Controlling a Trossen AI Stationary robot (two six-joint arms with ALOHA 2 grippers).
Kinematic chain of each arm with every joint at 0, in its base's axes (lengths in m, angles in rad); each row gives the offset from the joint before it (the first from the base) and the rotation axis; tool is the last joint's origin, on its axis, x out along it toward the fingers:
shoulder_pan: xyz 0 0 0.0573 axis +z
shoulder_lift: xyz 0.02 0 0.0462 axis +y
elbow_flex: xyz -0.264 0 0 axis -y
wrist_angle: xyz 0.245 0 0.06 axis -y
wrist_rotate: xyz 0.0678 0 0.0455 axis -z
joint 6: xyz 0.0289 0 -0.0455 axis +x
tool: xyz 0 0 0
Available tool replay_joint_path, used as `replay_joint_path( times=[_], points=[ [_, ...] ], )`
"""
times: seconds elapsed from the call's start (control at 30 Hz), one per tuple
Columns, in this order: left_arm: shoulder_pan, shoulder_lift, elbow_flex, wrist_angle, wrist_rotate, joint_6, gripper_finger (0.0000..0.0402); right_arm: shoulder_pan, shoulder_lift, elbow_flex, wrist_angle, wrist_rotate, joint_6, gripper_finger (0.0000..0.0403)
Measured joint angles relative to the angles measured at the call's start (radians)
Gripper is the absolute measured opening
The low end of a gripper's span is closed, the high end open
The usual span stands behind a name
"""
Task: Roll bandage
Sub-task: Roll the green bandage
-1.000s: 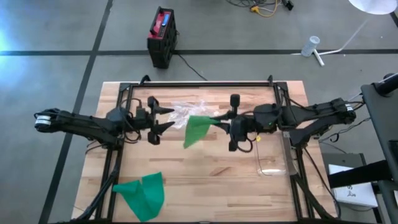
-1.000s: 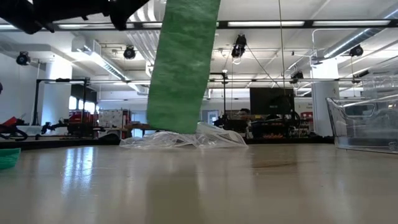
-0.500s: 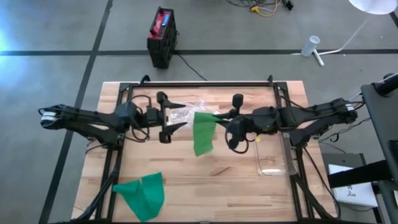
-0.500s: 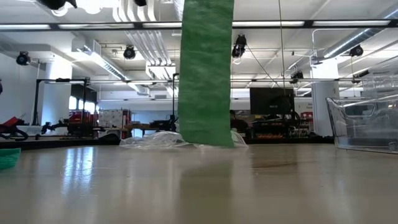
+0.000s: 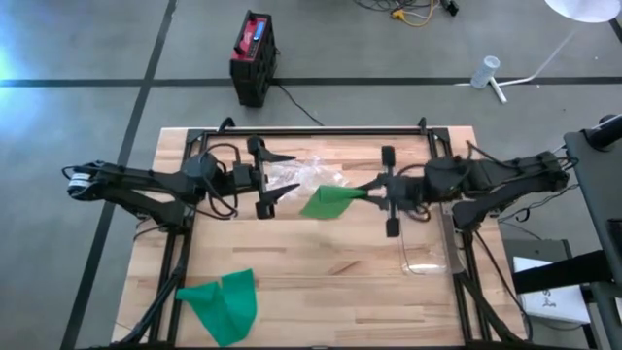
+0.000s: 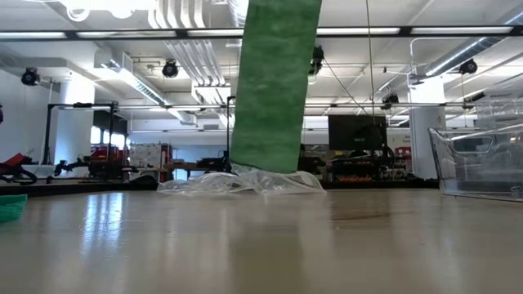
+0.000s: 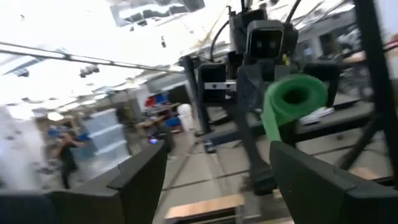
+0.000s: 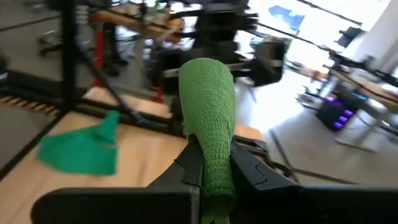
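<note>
Bandage (image 5: 328, 201) green w/ mesh weave; 2nd bandage (image 5: 222, 302) green; table (image 5: 321, 262) light wood; fingers (image 8: 189, 163) black.

Robotics lab: ceiling ducts (image 6: 192, 49), monitors (image 6: 357, 131).

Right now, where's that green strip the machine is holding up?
The green bandage hangs mid-table in the high view, pinched by the right gripper, beside the clear plastic wrapper.

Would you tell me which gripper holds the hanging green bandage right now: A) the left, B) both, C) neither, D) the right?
D: the right gripper is shut on the green bandage, while the left gripper stands open, apart from it.
</note>
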Motion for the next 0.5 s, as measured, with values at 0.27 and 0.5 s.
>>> replay_joint_path(
  times=[0.27, 0.5],
  points=[
    [0.004, 0.002, 0.000, 0.025, -0.084, 0.058, 0.0252, -0.051, 0.030, 0.001, -0.059, 0.013, 0.005, 0.0024],
    [0.004, -0.004, 0.000, 0.015, -0.084, 0.052, 0.0240, -0.051, 0.065, 0.001, -0.083, 0.031, 0.036, 0.0024]
  ],
)
